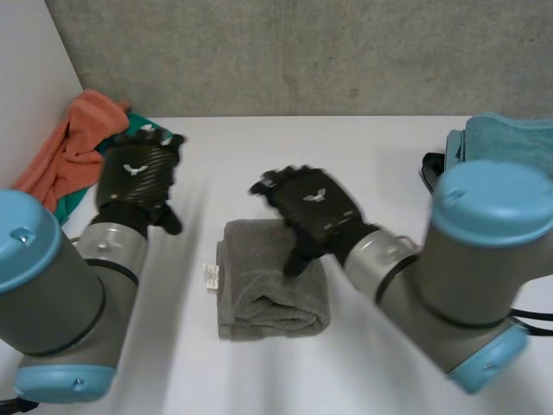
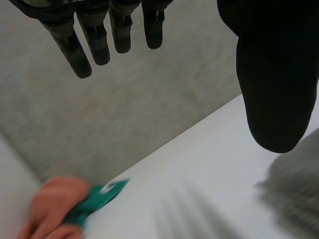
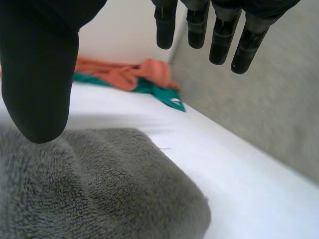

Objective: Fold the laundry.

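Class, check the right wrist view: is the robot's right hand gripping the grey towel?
No: the right hand has straight fingers, none curled round the grey towel.

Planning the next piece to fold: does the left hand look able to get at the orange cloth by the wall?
Probably yes. The left hand hangs open right beside the orange cloth, with nothing between them. A green cloth lies against it and may come along.

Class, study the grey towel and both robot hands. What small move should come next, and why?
Probably lower the left robot hand onto the orange cloth beside it: the grey towel already lies folded, and the right robot hand above it is open, holding nothing.
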Motion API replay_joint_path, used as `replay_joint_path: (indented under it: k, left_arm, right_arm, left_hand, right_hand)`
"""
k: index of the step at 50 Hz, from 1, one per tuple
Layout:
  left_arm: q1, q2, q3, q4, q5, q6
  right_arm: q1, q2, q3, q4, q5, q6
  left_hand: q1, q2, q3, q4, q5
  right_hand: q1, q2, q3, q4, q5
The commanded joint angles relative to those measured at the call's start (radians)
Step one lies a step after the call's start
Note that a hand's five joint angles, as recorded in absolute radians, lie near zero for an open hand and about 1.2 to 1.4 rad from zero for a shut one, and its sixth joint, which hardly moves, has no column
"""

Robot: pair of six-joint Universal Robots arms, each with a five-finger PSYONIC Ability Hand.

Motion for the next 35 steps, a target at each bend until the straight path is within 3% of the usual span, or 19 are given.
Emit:
replay_joint_path:
  k: [1,9,14,20,25,35]
  left_arm:
    - [-0.116,-0.036,0.045,0.002,0.119,-0.053]
    - [-0.154,-0.214,0.146,-0.047,0.151,-0.056]
    - [-0.143,-0.302,0.21,-0.176,0.142,-0.055]
    - [-0.128,-0.32,0.201,-0.241,0.114,-0.05]
    - [-0.104,-0.316,0.169,-0.264,0.039,-0.029]
    - [-0.096,-0.322,0.125,-0.288,0.022,0.071]
  right_arm:
    - [-0.143,-0.034,0.048,0.118,-0.018,0.139]
    - [-0.186,-0.022,0.039,0.132,-0.026,0.115]
    - [-0.174,0.047,-0.003,0.138,-0.026,0.108]
    - [-0.168,0.124,-0.069,0.175,-0.031,0.105]
    - [-0.072,0.219,-0.158,0.219,-0.031,0.102]
    - [-0.028,0.349,-0.227,0.26,-0.012,-0.013]
  left_hand:
    - [0.006,0.002,-0.007,0.0,-0.017]
    - [0.015,0.011,0.002,0.009,-0.008]
    - [0.026,0.022,0.014,0.021,0.003]
    - [0.032,0.028,0.019,0.027,0.009]
    - [0.027,0.023,0.014,0.021,0.003]
    - [0.018,0.014,0.005,0.012,-0.005]
  right_hand:
    - [-0.026,-0.046,-0.038,-0.058,-0.06]
    - [-0.026,-0.046,-0.038,-0.058,-0.06]
    - [-0.026,-0.046,-0.038,-0.058,-0.06]
    - [-0.026,-0.046,-0.038,-0.058,-0.06]
    - [-0.026,-0.046,-0.038,-0.058,-0.06]
    - [-0.026,-0.046,-0.038,-0.058,-0.06]
